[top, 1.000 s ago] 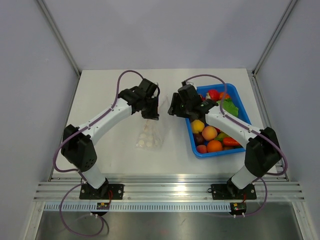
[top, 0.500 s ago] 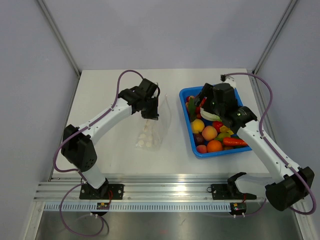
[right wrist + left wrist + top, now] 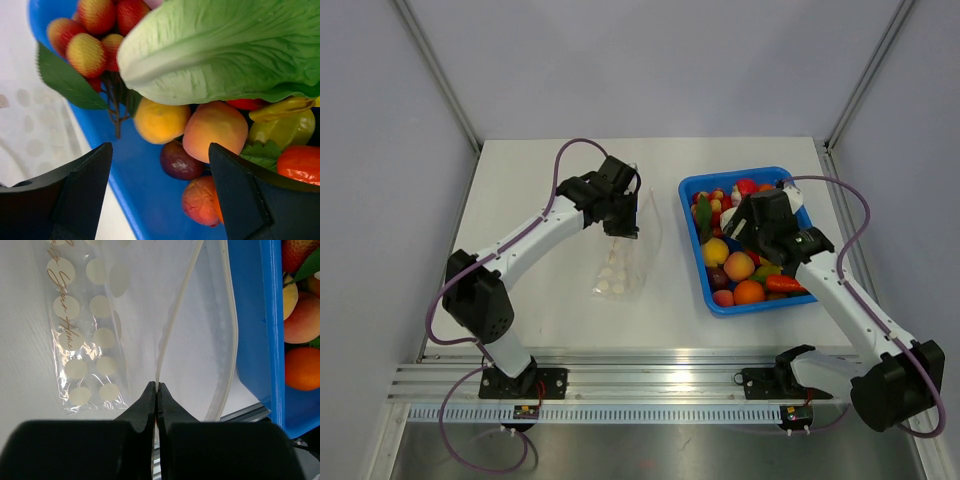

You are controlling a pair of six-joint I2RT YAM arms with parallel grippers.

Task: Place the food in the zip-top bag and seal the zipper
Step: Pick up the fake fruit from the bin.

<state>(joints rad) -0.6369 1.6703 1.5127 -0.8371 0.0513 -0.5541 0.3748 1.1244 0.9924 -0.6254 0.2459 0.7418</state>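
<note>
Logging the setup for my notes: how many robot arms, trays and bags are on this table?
robot arms: 2 (left arm, right arm)
blue tray: 1
zip-top bag: 1
total: 4

The left gripper (image 3: 623, 226) pinches the raised mouth edge of the zip-top bag (image 3: 620, 272); the dotted body trails on the table (image 3: 540, 180) below it, toward the arm bases; the right gripper (image 3: 735, 224) hovers over the blue tray (image 3: 692, 240); food (image 3: 739, 266) lies heaped directly beneath it.
</note>
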